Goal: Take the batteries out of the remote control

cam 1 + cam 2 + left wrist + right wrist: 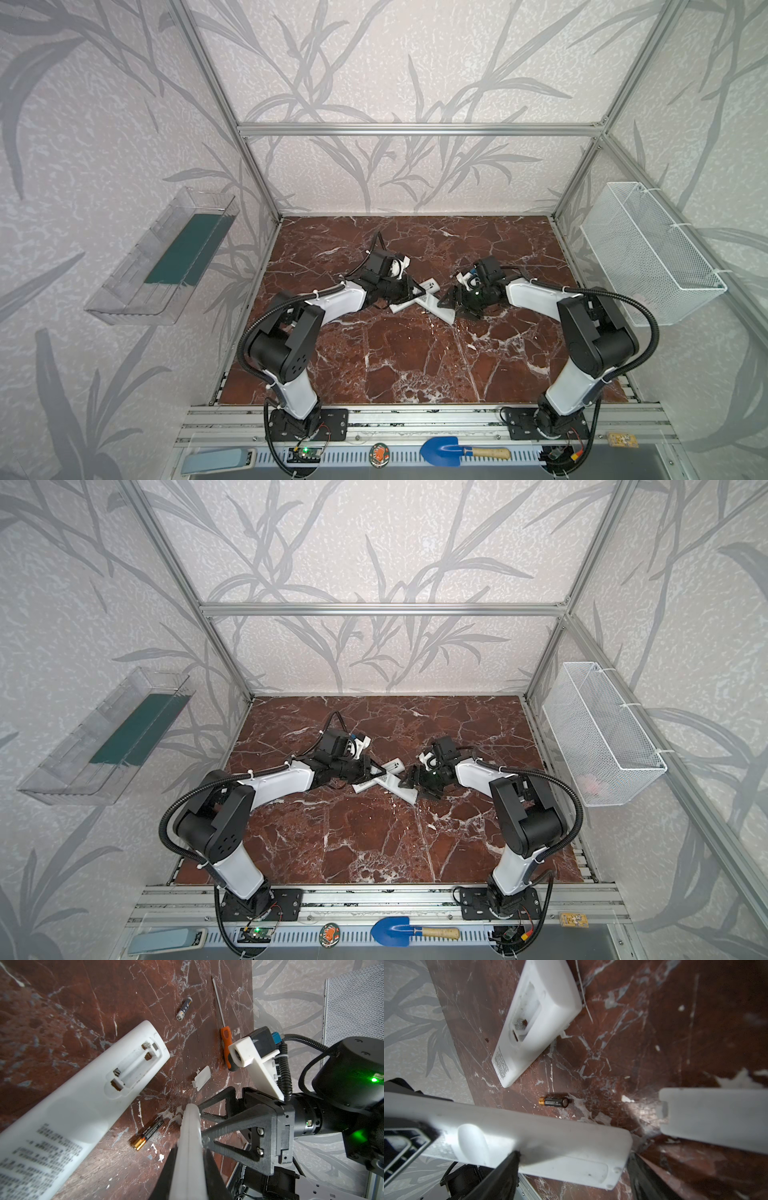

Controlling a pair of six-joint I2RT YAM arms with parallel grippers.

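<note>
The red-brown marbled bench carried a long white plastic remote, back up, its battery bay open. Near it lay a black-and-gold battery, a grey battery, a small flat white cover and an orange-handled screwdriver.

I see two batteries lying loose and flat on the counter. The black-and-gold battery is near the back-up white remote, whose open compartment is empty. The grey battery lies farther off.

Orange screwdriver; blue trowel, apparently wooden-handled
</note>
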